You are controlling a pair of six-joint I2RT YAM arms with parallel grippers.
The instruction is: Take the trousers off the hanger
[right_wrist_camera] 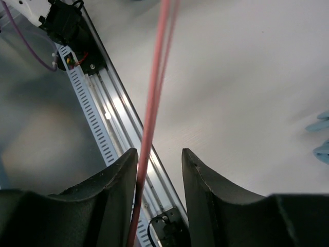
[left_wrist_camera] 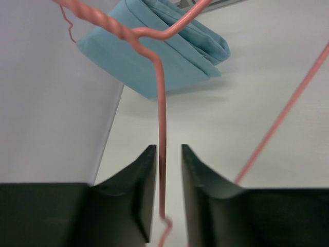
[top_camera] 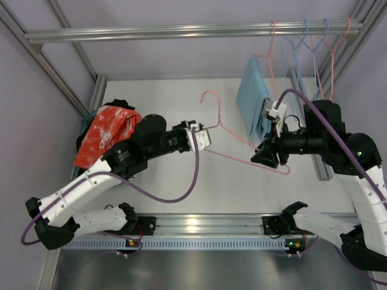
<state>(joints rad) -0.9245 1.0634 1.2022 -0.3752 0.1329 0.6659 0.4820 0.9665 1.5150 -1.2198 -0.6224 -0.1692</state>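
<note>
An empty pink wire hanger (top_camera: pixel 242 158) stretches across the table between my two grippers. The left gripper (top_camera: pixel 205 138) is open, and the hanger's wire (left_wrist_camera: pixel 161 103) runs loosely between its fingers (left_wrist_camera: pixel 168 149) with a gap on each side. The right gripper (top_camera: pixel 261 158) is open too; the hanger's bar (right_wrist_camera: pixel 154 77) leans against one finger, leaving a clear gap to the other (right_wrist_camera: pixel 159 152). The orange-red trousers with white blotches (top_camera: pixel 103 136) lie in a heap at the far left. A bit of black cloth (top_camera: pixel 118 104) shows at the heap's back edge.
A light blue folded cloth (top_camera: pixel 254 103) (left_wrist_camera: pixel 154 56) is just behind the right gripper. Several blue and pink hangers (top_camera: pixel 311 39) hang from the overhead rail (top_camera: pixel 181 31) at the back right. Aluminium posts (top_camera: pixel 97 93) frame the sides, and the base rail (top_camera: pixel 205 225) runs along the near edge.
</note>
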